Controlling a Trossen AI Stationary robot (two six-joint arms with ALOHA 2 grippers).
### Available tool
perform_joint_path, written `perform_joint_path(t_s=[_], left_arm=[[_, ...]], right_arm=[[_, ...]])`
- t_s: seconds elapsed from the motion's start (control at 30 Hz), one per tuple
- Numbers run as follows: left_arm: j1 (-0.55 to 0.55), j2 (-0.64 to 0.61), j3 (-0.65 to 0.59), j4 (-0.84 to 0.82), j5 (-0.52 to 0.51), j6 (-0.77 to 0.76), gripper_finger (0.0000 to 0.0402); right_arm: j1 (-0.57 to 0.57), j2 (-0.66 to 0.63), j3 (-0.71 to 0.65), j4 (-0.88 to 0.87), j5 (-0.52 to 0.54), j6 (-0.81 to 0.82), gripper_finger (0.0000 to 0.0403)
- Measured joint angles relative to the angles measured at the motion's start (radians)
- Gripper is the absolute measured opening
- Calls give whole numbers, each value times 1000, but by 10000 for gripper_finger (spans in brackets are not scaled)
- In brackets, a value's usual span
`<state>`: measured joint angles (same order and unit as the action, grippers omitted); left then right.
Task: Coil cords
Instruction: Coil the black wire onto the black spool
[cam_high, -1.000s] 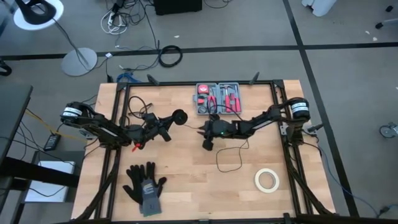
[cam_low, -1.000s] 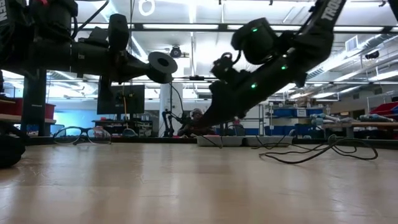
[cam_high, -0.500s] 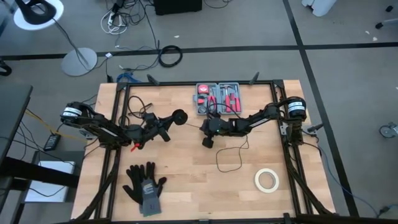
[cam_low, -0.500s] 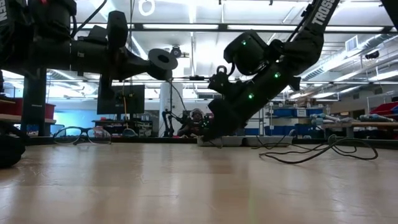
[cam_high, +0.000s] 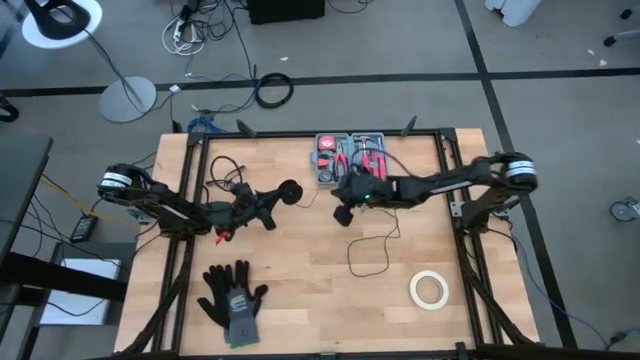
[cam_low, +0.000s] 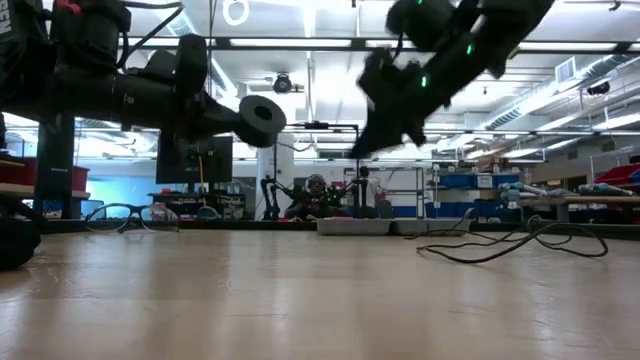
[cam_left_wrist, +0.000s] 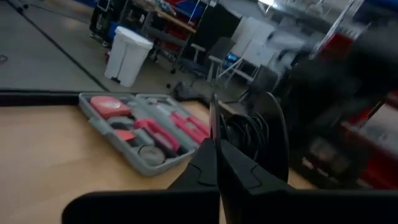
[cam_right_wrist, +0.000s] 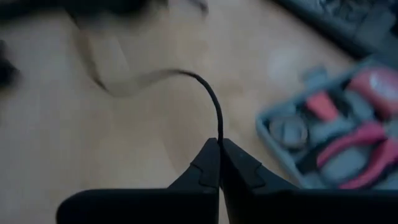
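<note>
The cord is a thin black wire. One end is wound on a small round black disc (cam_high: 290, 189), which my left gripper (cam_high: 275, 197) holds level above the table's middle left, shut on it. From the disc the wire runs to my right gripper (cam_high: 338, 192), which is raised high above the table's middle and shut on the wire. The rest of the cord lies in a loose loop (cam_high: 372, 250) on the wood. In the low view the disc (cam_low: 262, 118) faces my right gripper (cam_low: 362, 145). My left gripper pinches the thin rim of the disc's near flange (cam_left_wrist: 213, 121) between its two shut fingers, coming level from the table's left. The disc is lifted clear, standing on edge, with wound cord (cam_left_wrist: 245, 134) beside the fingers. My right gripper pinches a single strand of the cord (cam_right_wrist: 219, 134) at its fingertips, slanting down from the table's right. The strand arcs away from the fingers, clear of the table.
A grey tool case (cam_high: 352, 158) with red-handled tools lies at the far middle, just beyond my right gripper. A white tape roll (cam_high: 428, 289) sits near right, and black gloves (cam_high: 232, 297) lie near left. Black frame rails (cam_high: 190, 250) border both sides.
My right gripper has shut on the cord near the table, then risen well clear of it and drifted toward the far edge, drawing the strand up with it. My left gripper and the disc have stayed in place.
</note>
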<state>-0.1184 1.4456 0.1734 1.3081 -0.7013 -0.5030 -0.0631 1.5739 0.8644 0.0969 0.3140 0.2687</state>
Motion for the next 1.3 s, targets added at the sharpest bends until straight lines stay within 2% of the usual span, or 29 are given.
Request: perform_joint_path(t_s=[0.2,0.47,0.67,0.77,1.07,1.23,1.3], left_arm=[[0,0,2,-23,1,-3,0],[0,0,27,-78,36,-2,0],[0,-1,41,-164,34,-31,0],[3,-1,58,-179,27,-32,0],[14,0,109,-258,21,-27,0],[16,0,114,-263,11,-30,0],[21,0,114,-256,3,-32,0]], right_arm=[[-30,-77,55,-7,-22,-5,1],[-66,27,253,-161,-40,-105,1],[-72,60,393,-162,-126,-155,0],[-61,71,437,-156,-136,-159,0],[-29,156,461,-116,-142,-169,0],[-16,210,467,-2,-198,-164,0],[-7,228,462,-15,-214,-157,0]])
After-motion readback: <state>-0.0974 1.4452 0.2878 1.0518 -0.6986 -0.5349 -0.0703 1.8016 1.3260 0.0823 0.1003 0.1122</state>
